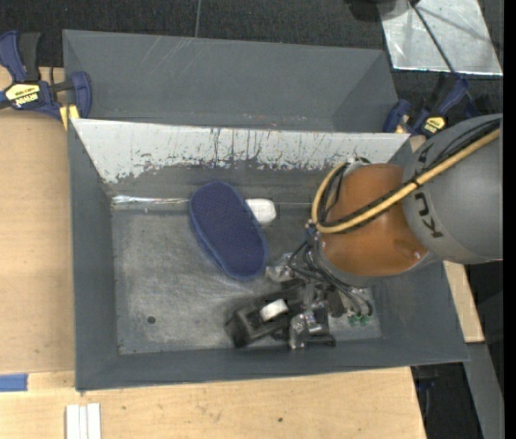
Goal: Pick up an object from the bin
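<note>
My tool (313, 324) is low in the bin (93, 282), at the lower middle of the frame, right against the right end of a black block (251, 326) with a white patch on top. I cannot tell whether the tool is spread or pressed together. A small green bit (360, 318) lies just to its right. Further back, near the frame's centre, lies a dark blue oval pad (228, 230), with a small white piece (262, 211) at its upper right edge.

Your grey metal bin (148, 286) has a matt, scratched floor. The dark blue oval pad (228, 230) looks like soft, matt cloth; the black boxy piece (256, 324) and orange wrist cover (368, 231) shine like smooth plastic.
</note>
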Available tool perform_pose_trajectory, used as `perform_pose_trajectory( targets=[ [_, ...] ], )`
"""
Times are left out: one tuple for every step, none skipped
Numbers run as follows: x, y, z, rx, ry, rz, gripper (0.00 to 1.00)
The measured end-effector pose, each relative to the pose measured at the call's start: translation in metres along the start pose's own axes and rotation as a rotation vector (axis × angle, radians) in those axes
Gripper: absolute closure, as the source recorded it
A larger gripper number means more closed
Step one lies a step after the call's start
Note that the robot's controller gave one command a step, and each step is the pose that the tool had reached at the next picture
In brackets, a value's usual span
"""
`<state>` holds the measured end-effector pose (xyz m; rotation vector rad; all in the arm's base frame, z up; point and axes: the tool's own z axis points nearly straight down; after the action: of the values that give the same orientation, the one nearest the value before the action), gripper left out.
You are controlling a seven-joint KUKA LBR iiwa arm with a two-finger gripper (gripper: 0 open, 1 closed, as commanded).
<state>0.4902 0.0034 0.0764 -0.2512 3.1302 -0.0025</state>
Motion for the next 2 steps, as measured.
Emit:
perform_pose_trajectory(
  targets=[
    [-0.0004, -0.0008, -0.0024, -0.001, 0.001, -0.001, 0.00],
    [-0.0024, -0.0013, -0.0043, 0.001, -0.004, -0.003, 1.00]
  ],
)
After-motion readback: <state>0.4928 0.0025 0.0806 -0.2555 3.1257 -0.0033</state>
